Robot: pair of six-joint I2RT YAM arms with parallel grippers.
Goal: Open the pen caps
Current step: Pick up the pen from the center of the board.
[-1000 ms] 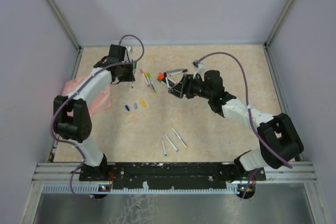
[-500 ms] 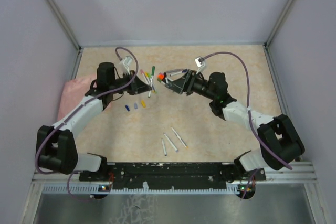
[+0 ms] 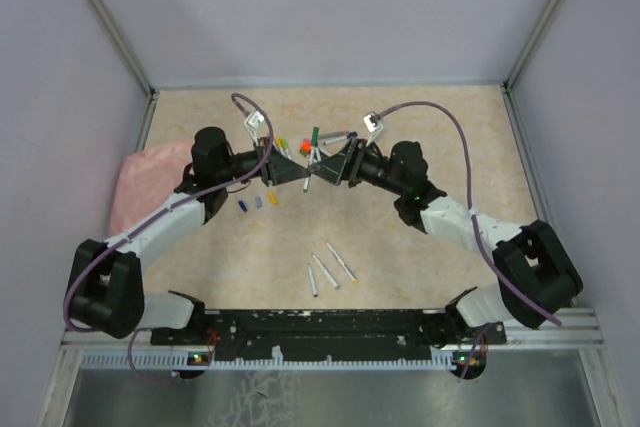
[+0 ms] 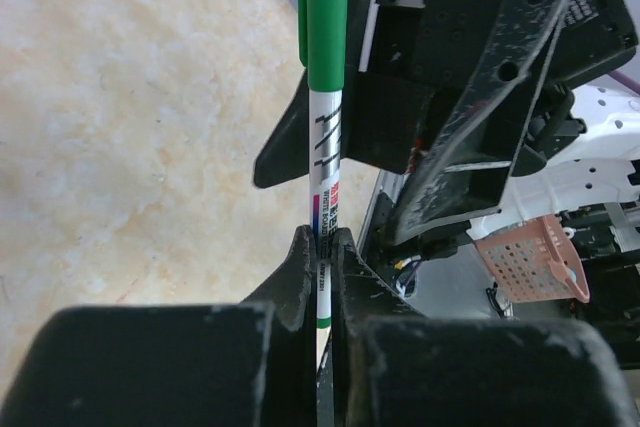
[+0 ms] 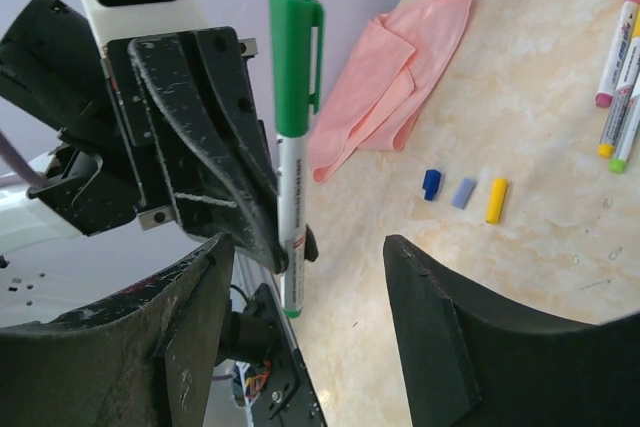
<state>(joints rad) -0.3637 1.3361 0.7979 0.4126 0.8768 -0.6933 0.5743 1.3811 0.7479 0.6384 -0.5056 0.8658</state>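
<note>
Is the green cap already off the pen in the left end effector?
No, the green cap sits on top of the pen.

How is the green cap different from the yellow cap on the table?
The green cap sits on a pen held up by the left gripper; the yellow cap is off, lying flat on the table. The green cap has a side clip; the yellow cap looks plain. Both are coloured pen caps.

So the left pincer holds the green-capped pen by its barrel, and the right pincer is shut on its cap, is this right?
No. The right pincer is open, its fingers apart, as the right wrist view shows. The left pincer does hold the green-capped pen by its barrel.
</note>
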